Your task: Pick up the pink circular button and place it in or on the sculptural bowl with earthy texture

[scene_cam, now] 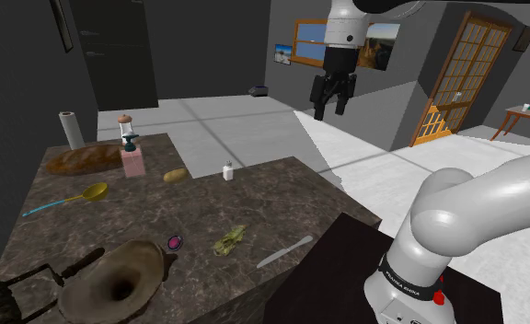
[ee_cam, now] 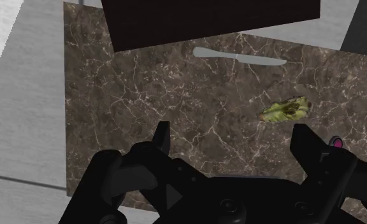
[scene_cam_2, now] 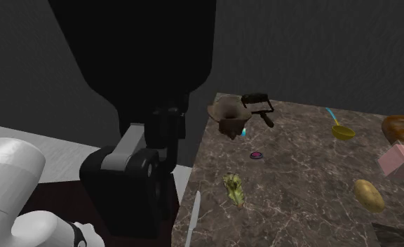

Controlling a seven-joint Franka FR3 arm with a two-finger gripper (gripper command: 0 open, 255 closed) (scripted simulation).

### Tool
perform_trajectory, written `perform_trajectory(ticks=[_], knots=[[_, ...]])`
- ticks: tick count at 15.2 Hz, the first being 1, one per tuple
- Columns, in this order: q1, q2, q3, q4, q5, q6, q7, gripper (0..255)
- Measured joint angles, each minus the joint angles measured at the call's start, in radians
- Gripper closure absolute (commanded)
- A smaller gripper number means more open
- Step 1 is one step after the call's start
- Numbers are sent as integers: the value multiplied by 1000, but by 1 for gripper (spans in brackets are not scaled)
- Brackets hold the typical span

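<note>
High over the dark marbled desk [scene_cam: 254, 202], black pincer [scene_cam: 332, 99] hung with fingers apart, empty; likely pre-grasp, since the pink round button [scene_cam: 176, 243] lay untouched near the brown rough-textured bowl [scene_cam: 116, 281].

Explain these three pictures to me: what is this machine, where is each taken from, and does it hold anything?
It is a white robot arm on a stand beside a dark marbled table. One picture looks down from beside the stand, one from another side, and one from a camera on the wrist, past its black jaws. The jaws hang open, high up, and hold nothing. On the table lie a pink button, a brown bowl, a knife, a green leafy scrap, a yellow spoon, a loaf and a potato.
</note>
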Motion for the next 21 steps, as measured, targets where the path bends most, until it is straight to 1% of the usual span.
perform_trajectory(ticks=[1,3,5,12,16,21], knots=[[0,0,0,0,0,0,0,0],[7,15,12,-21,9,37,11,0],[17,41,29,-50,22,91,25,0],[56,197,99,-102,64,305,82,0],[71,318,132,-103,74,431,105,0],[93,481,181,-76,78,573,151,0]])
